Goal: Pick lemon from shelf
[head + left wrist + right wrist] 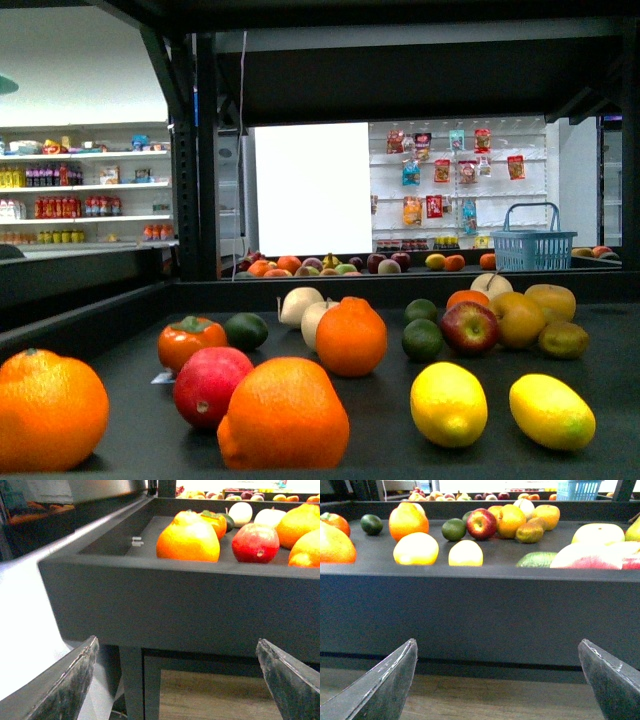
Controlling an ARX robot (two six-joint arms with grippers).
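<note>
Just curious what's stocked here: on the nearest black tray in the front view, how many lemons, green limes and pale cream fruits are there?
Lemons: 2
Green limes: 3
Pale cream fruits: 3
Total: 8

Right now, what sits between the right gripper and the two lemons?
In the right wrist view, only the shelf's dark front wall separates the open right gripper from the lemons.

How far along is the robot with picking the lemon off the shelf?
Done: nothing yet. One lemon and a second lemon beside it both lie on the shelf. In hand: the left gripper and the right gripper are open and empty, facing the shelf's front wall from below its rim. Still to do: reach over the wall, close on a lemon, lift it out.
</note>
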